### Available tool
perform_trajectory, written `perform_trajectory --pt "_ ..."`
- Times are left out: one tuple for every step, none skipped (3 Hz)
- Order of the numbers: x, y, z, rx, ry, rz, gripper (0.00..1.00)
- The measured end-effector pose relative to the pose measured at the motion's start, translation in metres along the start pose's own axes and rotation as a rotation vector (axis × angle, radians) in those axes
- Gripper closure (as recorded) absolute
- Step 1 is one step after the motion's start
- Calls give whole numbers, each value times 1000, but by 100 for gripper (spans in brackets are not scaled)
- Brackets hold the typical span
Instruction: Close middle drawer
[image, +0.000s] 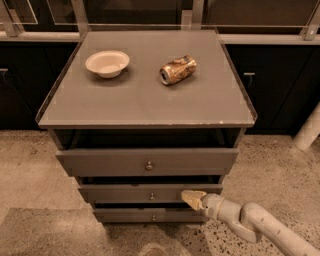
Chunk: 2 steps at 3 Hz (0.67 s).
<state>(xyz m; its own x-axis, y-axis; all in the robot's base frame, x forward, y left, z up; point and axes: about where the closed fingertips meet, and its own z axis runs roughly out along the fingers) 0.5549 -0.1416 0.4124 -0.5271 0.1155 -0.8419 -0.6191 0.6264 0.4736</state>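
Fingertips (190, 196) pressed together into one tan wedge, my gripper (193, 199) meets the front of the middle drawer (125, 193), right of its knob (151, 196). It stands partly out beneath the top drawer (100, 162). Pushing off-centre could skew and jam it, I judge. Beyond sit a bowl (107, 62) and can (177, 69).
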Motion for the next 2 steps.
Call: perform_trajectory --pt "1 1 -1 0 0 0 100" --pt "8 1 -53 55 31 64 100"
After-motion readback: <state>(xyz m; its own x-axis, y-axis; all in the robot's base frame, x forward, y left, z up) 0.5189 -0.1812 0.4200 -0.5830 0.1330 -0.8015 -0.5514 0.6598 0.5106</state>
